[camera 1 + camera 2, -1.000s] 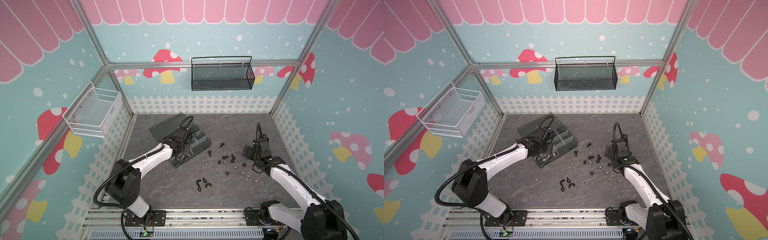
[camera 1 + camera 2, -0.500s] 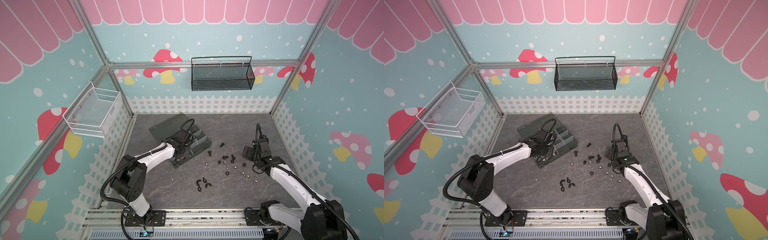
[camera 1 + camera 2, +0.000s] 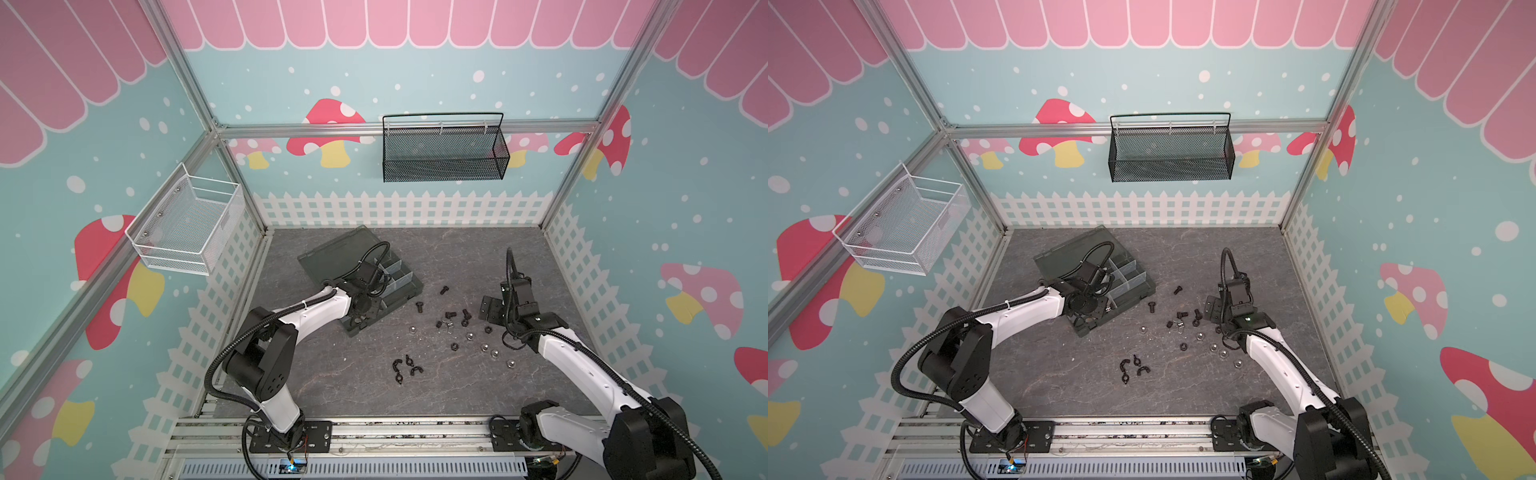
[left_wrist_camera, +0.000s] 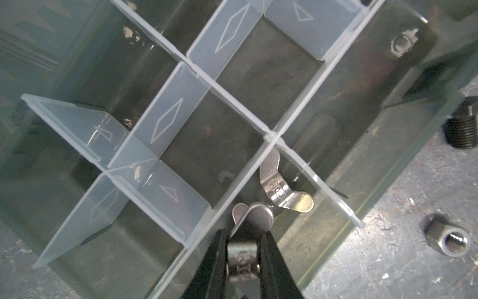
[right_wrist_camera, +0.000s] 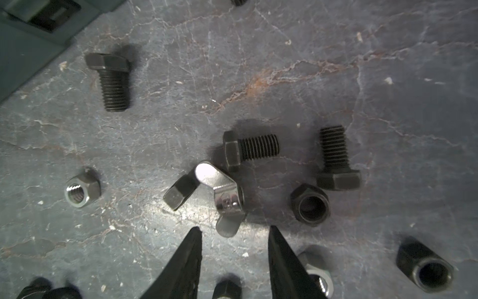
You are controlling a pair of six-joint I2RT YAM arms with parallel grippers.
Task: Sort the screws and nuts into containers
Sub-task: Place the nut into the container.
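While the left gripper clamps a silver wing nut over the organizer box, the right gripper hangs wide apart above scattered screws

Shiny metal wing nut, translucent smooth plastic dividers, matt black threaded screws, rough stone-like tabletop

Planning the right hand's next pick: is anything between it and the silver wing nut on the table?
Nothing visible: the open right hand hangs just short of the shiny silver wing nut, though a black hex-head bolt lies close beyond it.
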